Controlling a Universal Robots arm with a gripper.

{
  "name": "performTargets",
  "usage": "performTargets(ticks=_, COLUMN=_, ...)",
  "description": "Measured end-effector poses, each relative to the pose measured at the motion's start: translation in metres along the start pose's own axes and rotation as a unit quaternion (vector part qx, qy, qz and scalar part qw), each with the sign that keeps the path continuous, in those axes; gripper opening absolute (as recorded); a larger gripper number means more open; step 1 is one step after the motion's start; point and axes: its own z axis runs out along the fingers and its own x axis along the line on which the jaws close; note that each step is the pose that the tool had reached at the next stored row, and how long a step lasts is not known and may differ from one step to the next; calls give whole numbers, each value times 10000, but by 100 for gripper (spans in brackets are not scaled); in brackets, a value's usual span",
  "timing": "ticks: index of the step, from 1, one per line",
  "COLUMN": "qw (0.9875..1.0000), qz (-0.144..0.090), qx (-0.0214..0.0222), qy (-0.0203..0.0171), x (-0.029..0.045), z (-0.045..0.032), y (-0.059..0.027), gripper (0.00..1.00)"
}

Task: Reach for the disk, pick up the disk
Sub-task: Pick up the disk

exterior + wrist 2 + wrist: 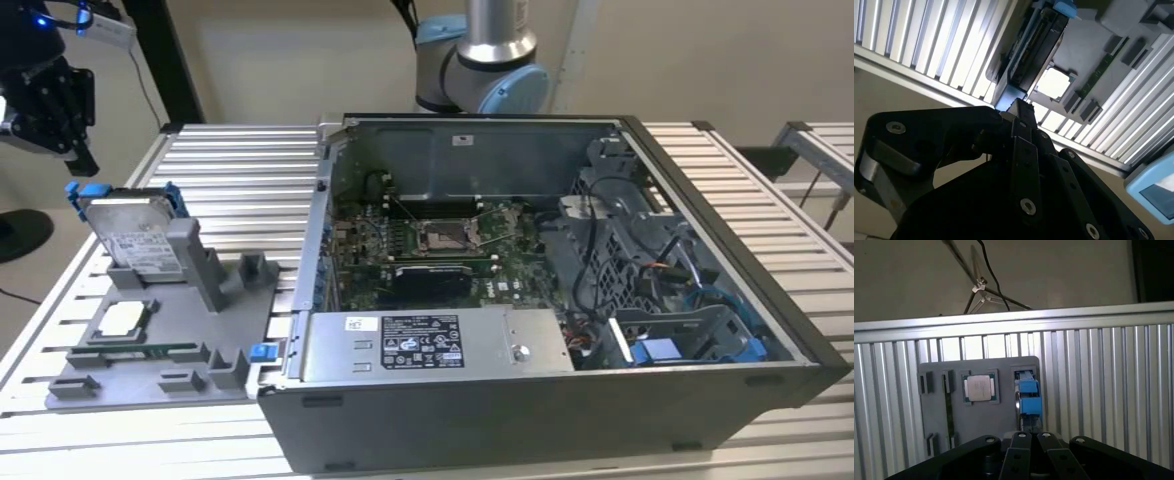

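slatted table edge, open air between pincer and upright disk

The gripper is black. Just below it, the disk is silver-grey with a white label and blue rails; its tray is plain grey.

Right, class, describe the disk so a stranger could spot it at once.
Beside the open computer case, on the exterior view's left, sits a grey tray. The disk stands upright at its far end: a silver slab with a white label and blue rails, unlike the small square chip lying flat.
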Motion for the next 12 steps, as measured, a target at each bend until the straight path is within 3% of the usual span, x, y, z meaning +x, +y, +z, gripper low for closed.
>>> performTargets(ticks=3, qw=10000, qz=-4, qx=0, qy=0, x=0, z=0, y=0, gripper=0)
performTargets(ticks=4, qw=10000, qz=-5, qx=0, qy=0, x=0, z=0, y=0, gripper=100)
performTargets(ticks=12, qw=10000, qz=-15, qx=0, qy=0, x=0, z=0, y=0, gripper=100)
